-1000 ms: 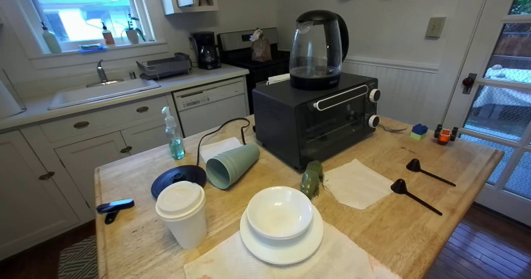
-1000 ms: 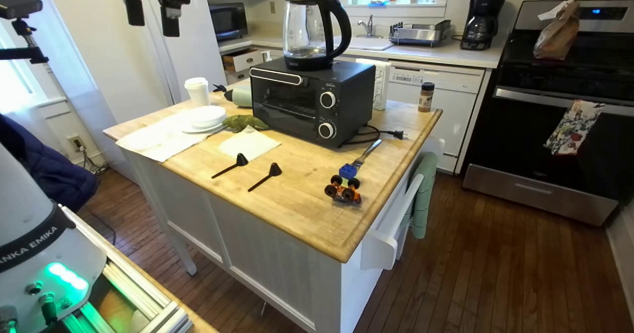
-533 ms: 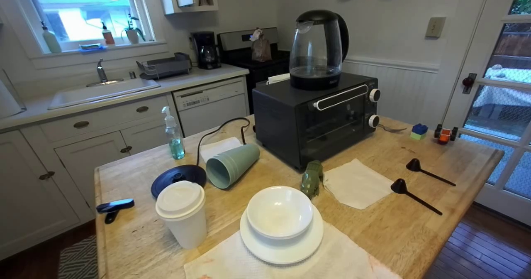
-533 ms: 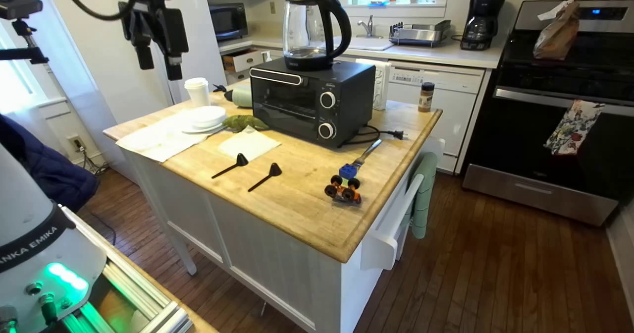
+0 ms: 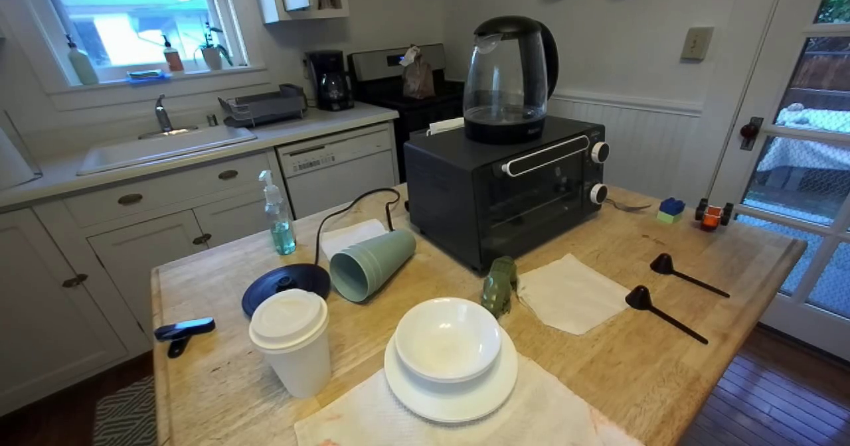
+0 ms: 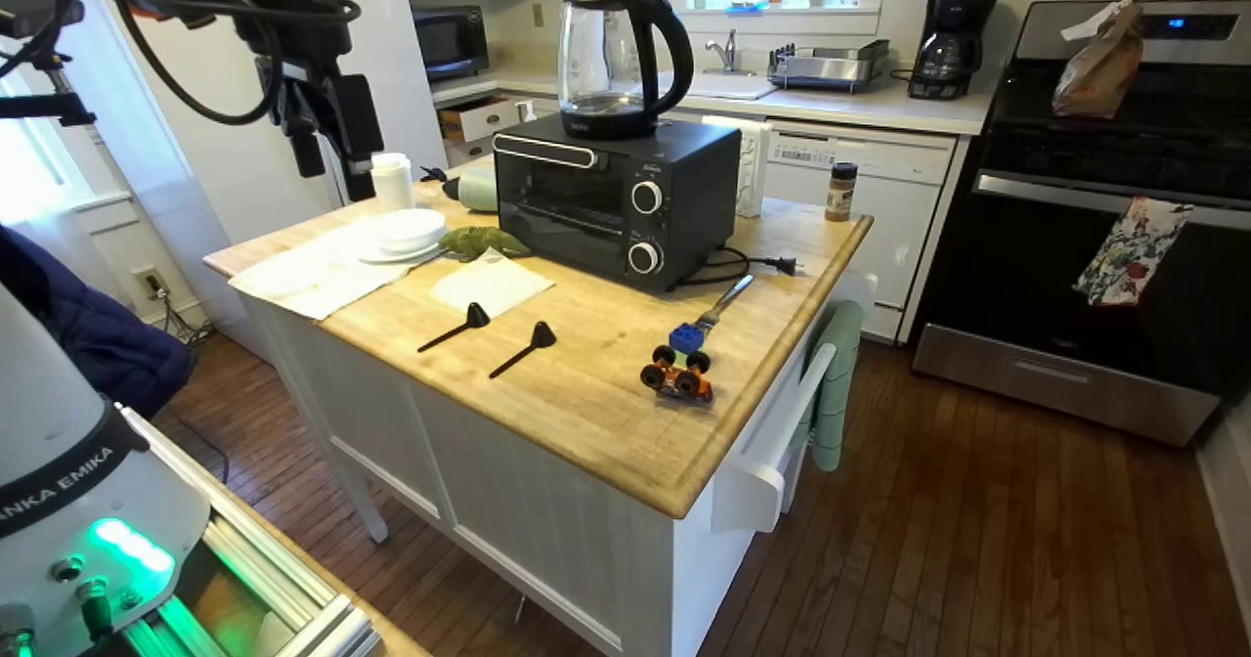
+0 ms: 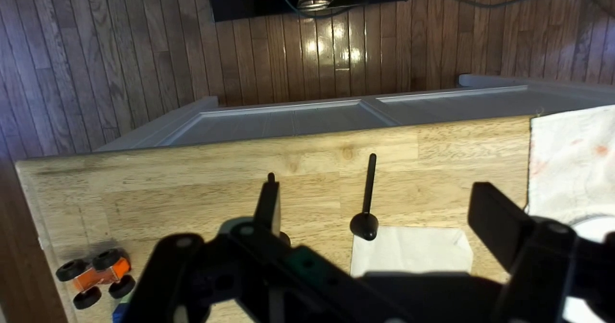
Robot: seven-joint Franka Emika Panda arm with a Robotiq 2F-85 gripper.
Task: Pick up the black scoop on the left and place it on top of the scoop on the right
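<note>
Two black scoops lie apart, roughly parallel, on the wooden table. The left scoop in both exterior views [image 5: 639, 298] [image 6: 476, 316] has its head at the corner of a white napkin. The right scoop [image 5: 662, 264] [image 6: 542, 335] lies beside it, toward the toy car. My gripper [image 6: 335, 176] is open and empty, high above the table near the white cup in an exterior view. In the wrist view the gripper [image 7: 378, 186] frames the napkin-side scoop [image 7: 364, 225] between its fingers, well below them. The second scoop [image 7: 271, 177] is mostly hidden behind a finger there.
A toaster oven [image 6: 567, 207] with a glass kettle [image 6: 611, 61] stands behind the scoops. The napkin [image 5: 574, 293], a green toy [image 5: 499, 287], a white bowl on a plate [image 5: 448, 340], and a cup [image 5: 292, 343] are nearby. A toy car [image 6: 676, 375] lies near the table corner.
In an exterior view my gripper has come down and, lately, slightly right, with more of the arm in view. The scoops have not moved.
</note>
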